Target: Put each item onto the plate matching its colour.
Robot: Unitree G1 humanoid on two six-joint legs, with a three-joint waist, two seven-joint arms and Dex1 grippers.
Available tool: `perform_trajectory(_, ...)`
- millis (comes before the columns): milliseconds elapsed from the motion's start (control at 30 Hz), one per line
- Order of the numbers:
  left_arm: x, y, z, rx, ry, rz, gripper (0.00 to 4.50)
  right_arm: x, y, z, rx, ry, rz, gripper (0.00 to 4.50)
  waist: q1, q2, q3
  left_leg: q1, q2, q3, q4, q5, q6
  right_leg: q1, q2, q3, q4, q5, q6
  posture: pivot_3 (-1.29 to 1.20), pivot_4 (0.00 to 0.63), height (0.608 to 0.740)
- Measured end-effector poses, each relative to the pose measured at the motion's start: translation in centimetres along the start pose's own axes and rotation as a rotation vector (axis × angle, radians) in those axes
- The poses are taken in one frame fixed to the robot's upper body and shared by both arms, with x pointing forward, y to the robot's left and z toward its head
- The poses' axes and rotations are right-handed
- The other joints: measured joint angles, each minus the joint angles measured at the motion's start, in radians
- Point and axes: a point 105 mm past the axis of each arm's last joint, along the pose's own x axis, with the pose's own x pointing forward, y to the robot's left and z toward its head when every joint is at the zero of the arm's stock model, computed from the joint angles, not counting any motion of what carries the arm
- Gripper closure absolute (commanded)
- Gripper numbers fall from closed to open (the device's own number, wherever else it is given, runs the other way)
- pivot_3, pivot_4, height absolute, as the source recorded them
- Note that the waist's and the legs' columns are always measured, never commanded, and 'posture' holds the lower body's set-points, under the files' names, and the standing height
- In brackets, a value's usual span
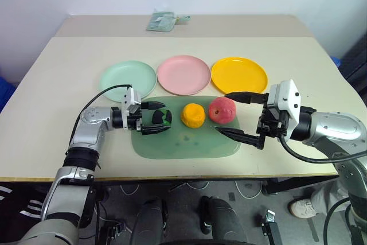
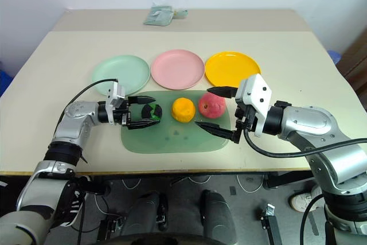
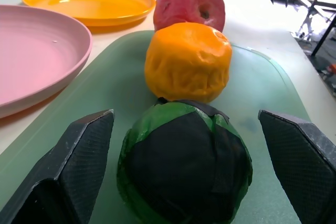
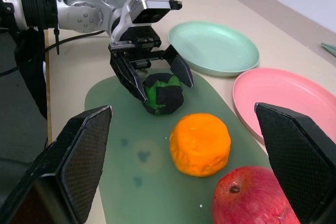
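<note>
Left hand [image 1: 153,119] spread wide, one black finger either side of the dark green-and-black fruit [image 1: 160,118], no clear contact, nothing gripped. That fruit: round, green skin with black patches, sitting at the left end of the green mat [image 1: 189,143]. Next along the mat, the bumpy orange fruit [image 1: 192,115], then the red-pink apple [image 1: 222,109], dimple visible. Behind the mat on the tabletop [image 1: 63,78]: mint green plate [image 1: 127,79], pink plate [image 1: 183,74], yellow plate [image 1: 239,74]. Right hand [image 1: 234,114] released, fingers wide, just beside the apple.
</note>
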Motion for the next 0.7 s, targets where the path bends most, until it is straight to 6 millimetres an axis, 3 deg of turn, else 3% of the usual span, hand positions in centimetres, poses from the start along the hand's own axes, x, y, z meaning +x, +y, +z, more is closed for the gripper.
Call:
perform_trajectory(167,0.5,-0.15,-0.1,0.023,-0.001,-0.006,0.01,-0.02,-0.08,0.03,-0.001,0.0,-0.007,0.06,0.0,0.0,0.0,0.0,0.0,0.0,0.0,0.0,0.0,0.0,0.0,0.0,0.0,0.0,0.0,0.0,0.15,0.74)
perform_trajectory(267,0.57,-0.23,-0.4,0.019,0.006,-0.012,0.76,-0.08,-0.18,0.07,-0.003,0.0,-0.014,0.0,0.0,0.0,0.0,0.0,0.0,0.0,0.0,0.0,0.0,0.0,0.0,0.0,0.0,0.0,0.0,0.0,0.15,0.74)
perform_trajectory(300,0.59,-0.21,-0.5,0.018,0.006,-0.009,1.22,-0.09,-0.19,0.08,-0.003,0.0,-0.015,0.0,0.0,0.0,0.0,0.0,0.0,0.0,0.0,0.0,0.0,0.0,0.0,0.0,0.0,0.0,0.0,0.0,0.15,0.74)
perform_trajectory(700,0.27,-0.19,-0.4,0.024,-0.031,0.006,1.22,-0.01,-0.29,0.58,-0.014,-0.011,-0.017,0.0,0.0,0.0,0.0,0.0,0.0,0.0,0.0,0.0,0.0,0.0,0.0,0.0,0.0,0.0,0.0,0.0,0.15,0.74)
